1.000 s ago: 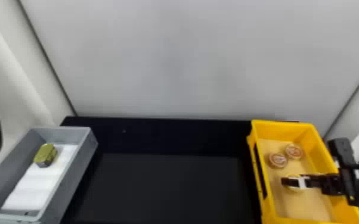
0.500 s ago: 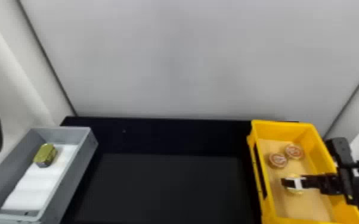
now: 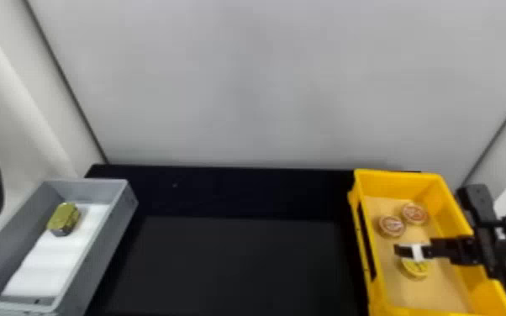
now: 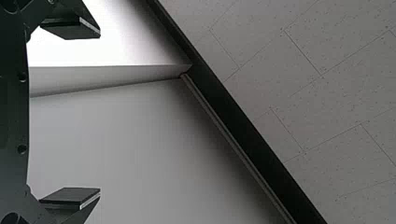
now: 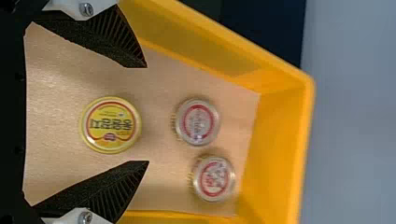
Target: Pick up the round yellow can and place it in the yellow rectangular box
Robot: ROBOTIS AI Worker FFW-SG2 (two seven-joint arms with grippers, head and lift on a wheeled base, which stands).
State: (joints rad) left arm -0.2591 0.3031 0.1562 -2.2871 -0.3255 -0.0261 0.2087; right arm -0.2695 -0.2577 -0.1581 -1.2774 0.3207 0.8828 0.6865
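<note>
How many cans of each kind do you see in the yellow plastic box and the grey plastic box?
Round yellow metal can: 1
Round metal cans with red-ringed lids: 2
Boxy greenish-gold can: 1
Total: 4
</note>
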